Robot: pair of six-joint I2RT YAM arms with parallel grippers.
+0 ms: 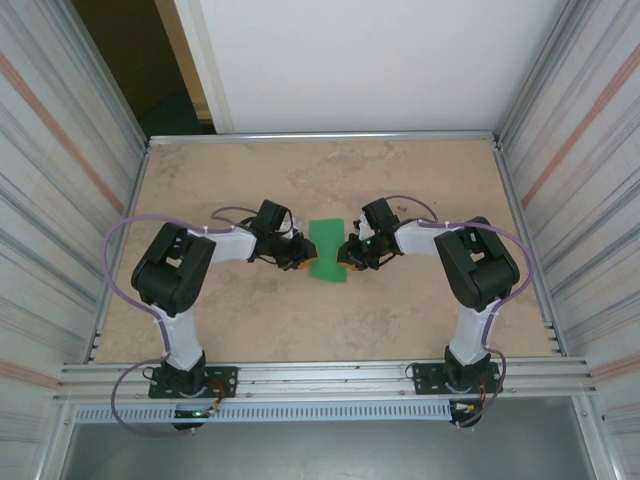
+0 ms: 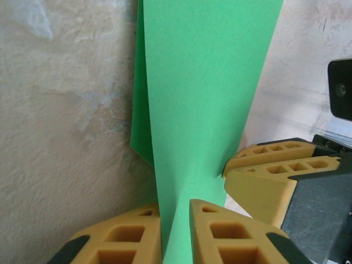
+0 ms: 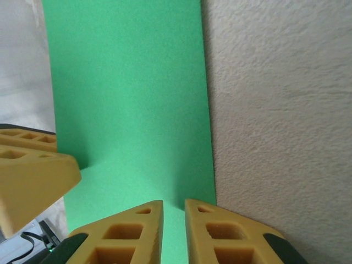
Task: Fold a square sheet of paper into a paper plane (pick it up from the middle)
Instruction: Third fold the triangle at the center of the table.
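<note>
Closest to the lens is my left gripper [image 2: 175, 214]. Its two yellow fingertips are closing, and the square sheet of paper [image 2: 203, 82] is in the gap between them, not pinched yet. Same deal on my right gripper [image 3: 174, 209]: the tips are nearly together and the green runs right down into the narrow gap, but that's not a pinch on the sheet yet either.

The sheet doesn't look square right now. It's a long green band, and from the left wrist I can see a second folded layer peeking out along its left side, ending in a corner just above my left fingers. In both wrist views the band runs straight away from my fingertips and out the top of the frame.

From above, the band sits right between my two grippers, which face each other on its opposite long edges. Its long axis runs from my bases' side toward the far edge of the table [image 1: 420, 180], leaning a touch. Both short ends look straight. I can't tell whether it's lifted or resting on the table.
</note>
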